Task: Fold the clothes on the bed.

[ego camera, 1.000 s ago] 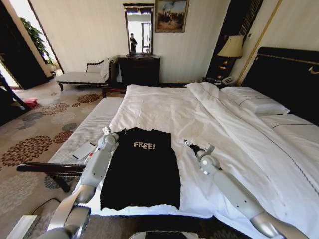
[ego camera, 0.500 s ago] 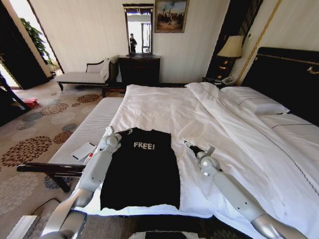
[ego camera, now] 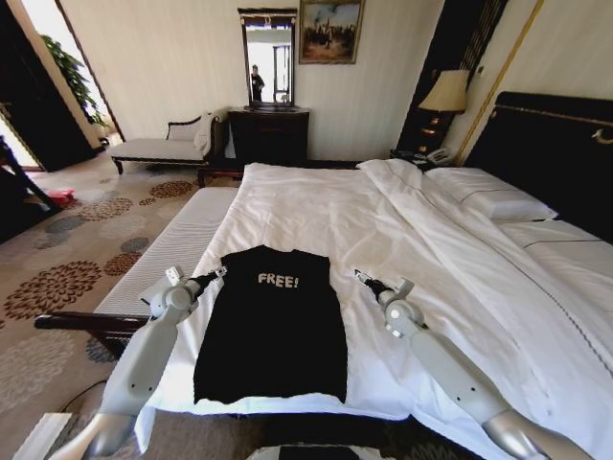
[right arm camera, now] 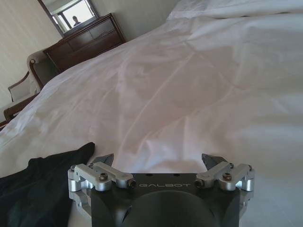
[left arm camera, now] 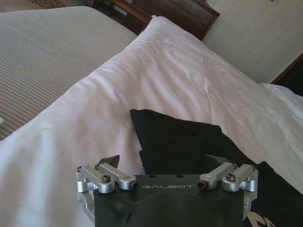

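black t-shirt (ego camera: 273, 321) with white "free!" lettering, spread flat on the white duvet (ego camera: 402, 240) at the near edge of the bed (ego camera: 565, 144), hem toward the robot, collar toward the far side. sleeves tucked in, outline a long rectangle. left gripper (ego camera: 218, 273) just beside the shirt's left shoulder corner, over bare duvet, jaws spread wide with nothing between them; in the left wrist view the same left gripper (left arm camera: 163, 161) poised above the shirt's corner (left arm camera: 180, 137). right gripper (ego camera: 360, 278) just off the shirt's right shoulder, apart from the cloth, jaws likewise wide and empty; right wrist view: right gripper (right arm camera: 158, 161) over plain white duvet with the shirt's edge (right arm camera: 42, 187) off to one side.

beyond the shirt, duvet rumpled in long folds, pillows (ego camera: 488, 196) stacked against the tall dark headboard. striped bench (ego camera: 172, 249) alongside the bed on the shirt's left. farther off past the shirt's collar: dark dresser (ego camera: 268, 134) with mirror (ego camera: 267, 57), framed painting (ego camera: 329, 31), pale chaise (ego camera: 163, 144), lit lamp (ego camera: 445, 91) on a nightstand. floral patterned carpet (ego camera: 67, 259) left of the bench.
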Tool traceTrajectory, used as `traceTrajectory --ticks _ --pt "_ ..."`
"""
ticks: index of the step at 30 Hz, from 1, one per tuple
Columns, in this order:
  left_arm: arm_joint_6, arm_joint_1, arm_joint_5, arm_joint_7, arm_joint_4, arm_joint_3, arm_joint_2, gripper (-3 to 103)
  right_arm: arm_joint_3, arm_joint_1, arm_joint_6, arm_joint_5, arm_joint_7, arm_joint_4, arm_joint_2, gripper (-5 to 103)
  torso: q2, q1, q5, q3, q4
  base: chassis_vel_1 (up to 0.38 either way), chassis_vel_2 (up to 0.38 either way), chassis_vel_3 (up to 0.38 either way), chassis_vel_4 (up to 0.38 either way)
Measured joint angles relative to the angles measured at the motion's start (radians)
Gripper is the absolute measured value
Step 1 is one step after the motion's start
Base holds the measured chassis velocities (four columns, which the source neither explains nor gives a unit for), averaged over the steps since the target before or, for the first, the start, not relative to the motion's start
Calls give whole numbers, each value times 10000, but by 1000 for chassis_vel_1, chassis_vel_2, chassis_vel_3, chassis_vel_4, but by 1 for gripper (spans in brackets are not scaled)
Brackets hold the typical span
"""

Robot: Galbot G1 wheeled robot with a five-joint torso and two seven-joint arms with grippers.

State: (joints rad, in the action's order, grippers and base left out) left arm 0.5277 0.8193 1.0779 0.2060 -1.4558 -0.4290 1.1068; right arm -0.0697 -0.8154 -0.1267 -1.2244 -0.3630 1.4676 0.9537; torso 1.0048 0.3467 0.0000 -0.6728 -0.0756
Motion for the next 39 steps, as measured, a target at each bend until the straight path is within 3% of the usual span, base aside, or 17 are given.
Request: traceTrajectory --ticks 2,10,13,15,20,23,31,33,36,39 --pt "-51 -77 -3 -3 127 -42 81 103 25 -52 1 36 -27 30 8 100 0 0 0 0 0 0 0 0 0" --pt "-146 -207 -72 -140 555 -104 141 97 29 -95 1 62 -50 58 -36 100 0 0 0 0 5 0 0 0 0" --pt "-231 -356 -88 -205 818 -96 203 87 28 -74 2 62 -59 47 -39 100 0 0 0 0 3 0 0 0 0" --pt "-244 -398 -90 -233 889 -81 215 87 27 -65 3 62 -61 38 -39 100 0 0 0 0 3 0 0 0 0" --pt "-274 -529 -103 -357 1060 -1 273 66 22 -61 4 61 -62 -27 -33 100 0 0 -1 0 3 0 0 0 0" --pt "-282 -552 -107 -371 1092 24 302 60 21 -50 5 61 -62 -61 -25 100 0 0 0 0 2 0 0 0 0" --pt "-316 -640 -193 -436 1225 59 360 22 38 34 5 58 -61 -135 13 100 0 0 0 -1 3 0 0 0 0" --pt "-318 -653 -192 -444 1229 61 360 22 40 35 5 58 -60 -138 14 100 -1 0 0 0 3 0 0 0 0" --pt "-322 -663 -190 -456 1215 62 357 6 40 35 5 58 -59 -142 16 100 0 0 0 0 3 0 0 0 0" --pt "-325 -662 -187 -458 1166 67 351 3 40 33 5 59 -58 -142 18 100 0 0 0 0 4 0 0 0 0"
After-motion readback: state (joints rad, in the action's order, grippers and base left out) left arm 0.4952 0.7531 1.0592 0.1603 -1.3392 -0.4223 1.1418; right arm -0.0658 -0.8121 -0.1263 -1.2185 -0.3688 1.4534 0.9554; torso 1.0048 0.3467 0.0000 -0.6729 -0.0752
